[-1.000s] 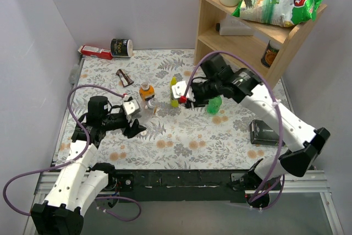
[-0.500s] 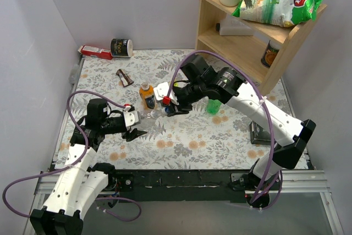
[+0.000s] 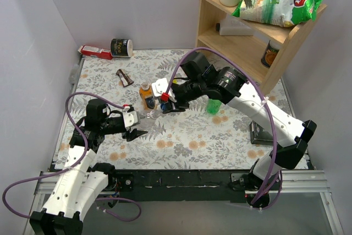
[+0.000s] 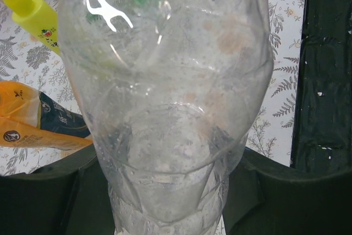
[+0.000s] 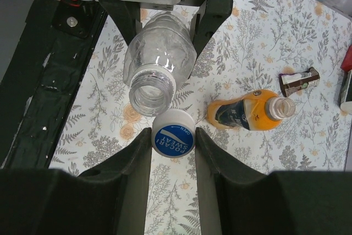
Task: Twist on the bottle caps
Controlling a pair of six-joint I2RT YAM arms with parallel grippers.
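Left gripper [image 4: 165,160] clamped round clear bottle [image 5: 159,59]; bottle tipped, open mouth facing right gripper [image 5: 173,138]. Right gripper pinches blue-topped cap [image 5: 174,140], just beside mouth, off its axis.

Risks:
- cap meets neck skewed, cross-threads
- thin bottle twists or slides in clamp under torque
- cap grip depth hidden, probably rim only, may pop out
- uncapped orange bottle [image 5: 245,111] near, could topple

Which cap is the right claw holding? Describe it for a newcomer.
On the floral table, find the clear bottle in the left claw. Near its open mouth the right claw pinches a cap: white-rimmed, blue top, unlike the uncapped orange bottle beside it.
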